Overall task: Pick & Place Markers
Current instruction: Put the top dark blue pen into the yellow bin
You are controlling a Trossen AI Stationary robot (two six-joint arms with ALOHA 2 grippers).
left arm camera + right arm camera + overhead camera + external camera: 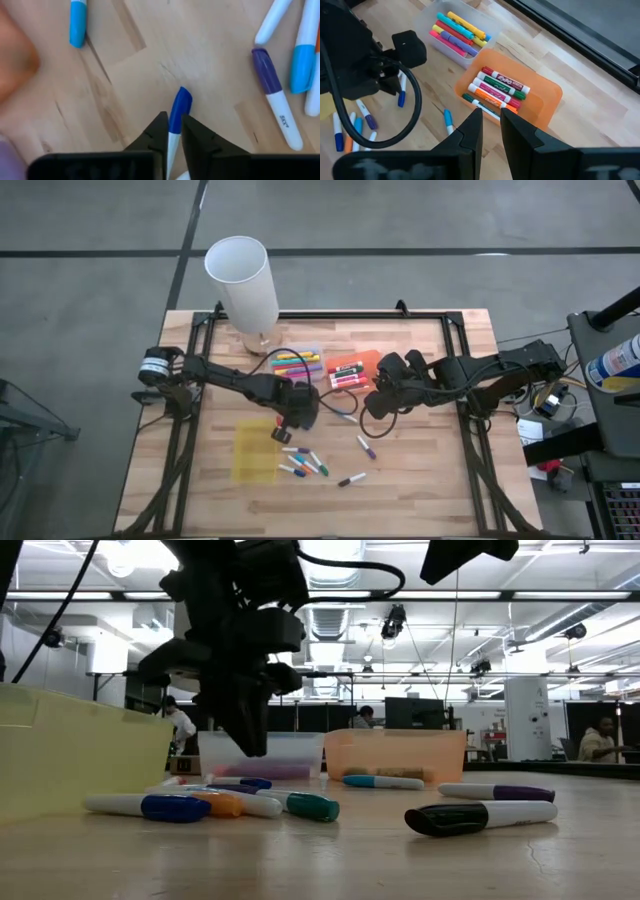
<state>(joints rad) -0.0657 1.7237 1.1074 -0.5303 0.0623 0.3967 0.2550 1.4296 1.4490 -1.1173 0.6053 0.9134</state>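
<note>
Marker lying on the table

The left gripper (pixel 171 132) was slightly open and empty above a blue-capped marker (pixel 178 112), over the wood table (pixel 420 480) beside the yellow tray (pixel 253 452). The right gripper (pixel 490 125) hung near the orange tray (pixel 540 107), fingers narrowly apart, holding nothing.

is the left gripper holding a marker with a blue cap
No, the left wrist view shows the left gripper empty above a white marker with a blue cap lying on the wooden table.
</note>
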